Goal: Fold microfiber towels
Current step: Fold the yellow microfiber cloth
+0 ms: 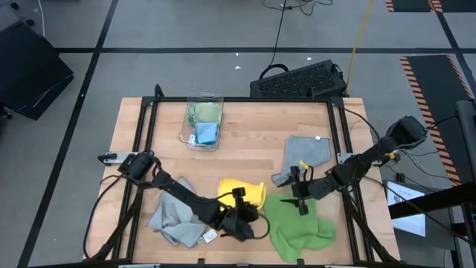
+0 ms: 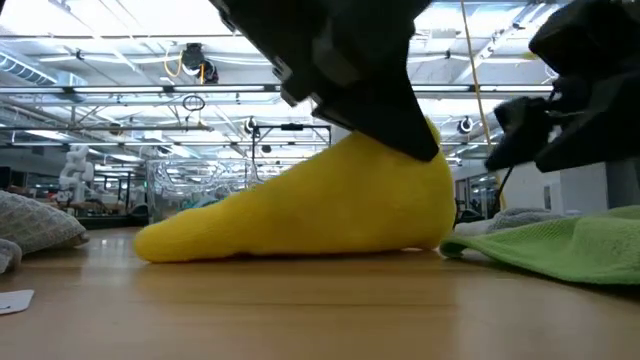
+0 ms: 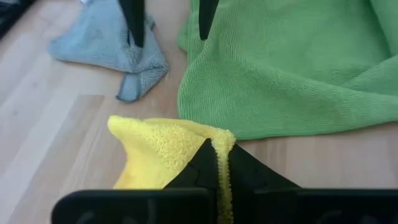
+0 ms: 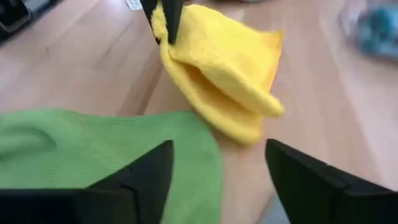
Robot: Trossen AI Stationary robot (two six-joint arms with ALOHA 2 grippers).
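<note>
Left gripper [image 3: 217, 152] pinches the yellow towel's [image 3: 165, 146] edge, lifting it to fold — right gripper [image 4: 217, 168] hangs spread and empty just beside it, over the bright green towel [image 4: 93, 140].

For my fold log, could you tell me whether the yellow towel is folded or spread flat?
Folded: the yellow towel lies doubled, two layers showing, one corner pinched upward.

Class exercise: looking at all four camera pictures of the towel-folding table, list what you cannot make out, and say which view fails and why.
- Contents of the clear bin: high view, too small; right wrist view, blurred.
- Grey towel near the left arm: partly covered by that arm in the high view.
- Yellow towel: low view, its top hidden by the left claw, shut on its edge.
- Green towel: cut off by the edge in both wrist views; right claw open above it.
</note>
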